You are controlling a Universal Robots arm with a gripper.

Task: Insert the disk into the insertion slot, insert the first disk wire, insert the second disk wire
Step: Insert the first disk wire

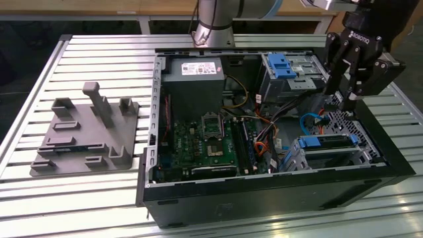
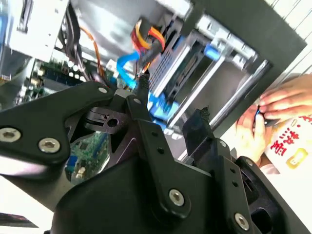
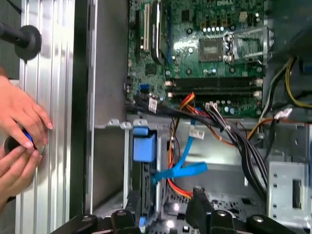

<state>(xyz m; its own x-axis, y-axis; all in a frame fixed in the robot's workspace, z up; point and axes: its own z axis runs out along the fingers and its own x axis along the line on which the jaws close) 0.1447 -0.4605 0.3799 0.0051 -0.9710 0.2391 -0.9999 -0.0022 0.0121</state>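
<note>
Fingers (image 3: 199, 202) spread apart and empty, the gripper (image 3: 165, 202) hovered just above the insertion slot (image 1: 296, 156), where the disk (image 1: 327, 141) sat seated in its blue carrier. Beside it curled the second disk wire (image 3: 187, 156), by my judgement light, floppy and easily kinked. Its stiff plug end looked the better place to pinch than the ribbon.

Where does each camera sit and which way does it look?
Exterior view: off the arm, looking down into the open computer case; arm shows, claw at the exterior view's right.
First wrist view: on the arm, looking past the claw at the light-blue wire and motherboard.
Second wrist view: on the arm, looking along the claw at the disk.
Both wrist views share a person's hands.
</note>
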